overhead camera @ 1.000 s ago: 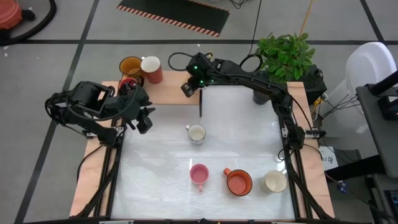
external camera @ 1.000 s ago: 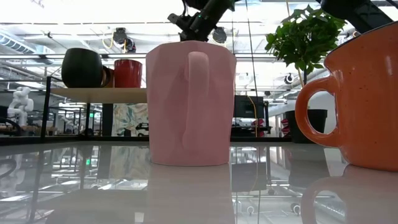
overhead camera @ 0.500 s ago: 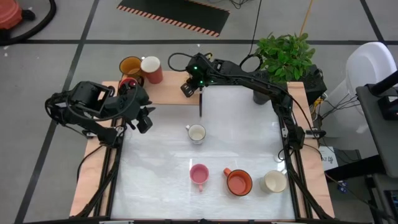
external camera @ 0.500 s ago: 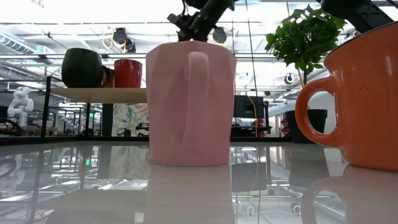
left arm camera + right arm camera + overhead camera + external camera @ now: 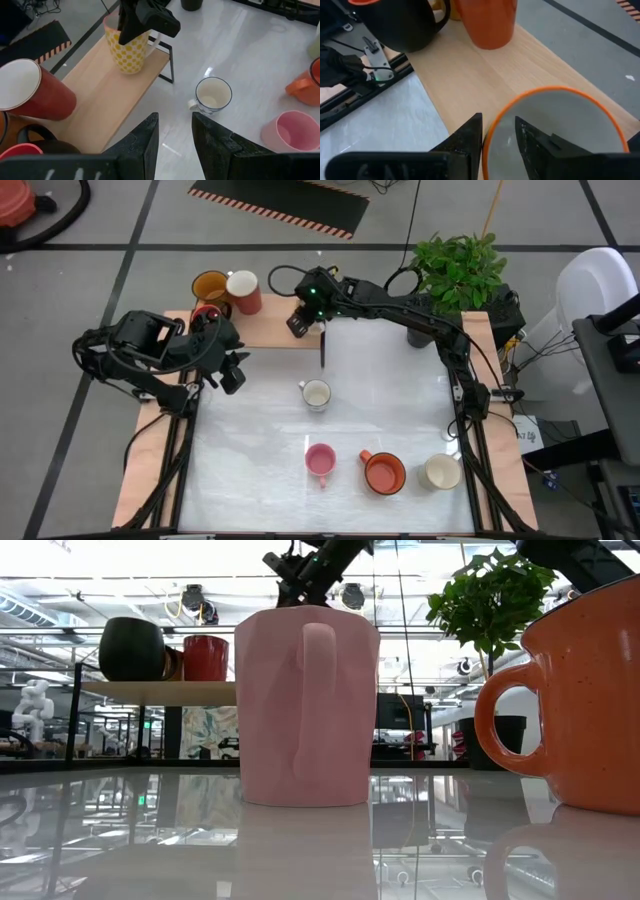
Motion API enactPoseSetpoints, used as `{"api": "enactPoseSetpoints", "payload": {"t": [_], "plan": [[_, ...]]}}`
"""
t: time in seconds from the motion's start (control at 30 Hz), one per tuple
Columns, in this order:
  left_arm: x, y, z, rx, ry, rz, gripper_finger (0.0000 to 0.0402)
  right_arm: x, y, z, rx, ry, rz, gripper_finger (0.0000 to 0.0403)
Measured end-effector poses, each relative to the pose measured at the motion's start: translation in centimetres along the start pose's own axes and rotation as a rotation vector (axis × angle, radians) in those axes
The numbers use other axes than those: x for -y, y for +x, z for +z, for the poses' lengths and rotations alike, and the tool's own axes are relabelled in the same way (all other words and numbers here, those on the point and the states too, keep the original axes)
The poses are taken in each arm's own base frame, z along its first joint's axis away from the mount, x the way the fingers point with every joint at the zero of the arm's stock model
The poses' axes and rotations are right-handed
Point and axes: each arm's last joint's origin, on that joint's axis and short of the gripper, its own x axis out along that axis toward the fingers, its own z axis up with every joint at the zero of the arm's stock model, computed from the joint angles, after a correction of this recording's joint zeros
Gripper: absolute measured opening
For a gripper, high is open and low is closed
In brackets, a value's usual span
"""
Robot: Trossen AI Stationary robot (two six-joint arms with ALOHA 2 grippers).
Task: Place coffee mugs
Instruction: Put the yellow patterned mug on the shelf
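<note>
The right gripper (image 5: pixel 300 321) hovers over the yellow checked mug (image 5: pixel 128 46) on the wooden shelf (image 5: pixel 270 330) at the table's far edge, fingers slightly parted straddling its rim, not clamped. The left gripper (image 5: pixel 233 372) waits at the left edge, fingers a little apart, empty. A white mug (image 5: pixel 315 394) stands mid-table with open room around; pink mug (image 5: pixel 320 459), orange mug (image 5: pixel 384 472) and cream mug (image 5: pixel 439 472) line the near side. No readable writing.
</note>
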Motion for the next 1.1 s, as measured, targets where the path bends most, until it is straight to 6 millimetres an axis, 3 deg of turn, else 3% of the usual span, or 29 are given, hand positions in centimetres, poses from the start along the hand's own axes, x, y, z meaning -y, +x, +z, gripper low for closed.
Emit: {"api": "enactPoseSetpoints", "payload": {"t": [0.73, 0.83, 1.1], "plan": [[0.0, 0.0, 0.0, 0.0, 0.029, 0.001, 0.0122, -1.8, -0.5, 0.4, 0.083, -0.004, 0.038, 0.0101], [-0.2, 0.2, 0.2, -0.003, 0.055, -0.009, 0.0122, -1.9, -2.3, 0.9, 0.121, 0.001, 0.045, 0.0101], [-1.0, 1.6, 2.8, 0.09, 0.14, -0.072, 0.0122, -1.6, -10.8, 2.0, 0.191, -0.006, 0.072, 0.0101]]}}
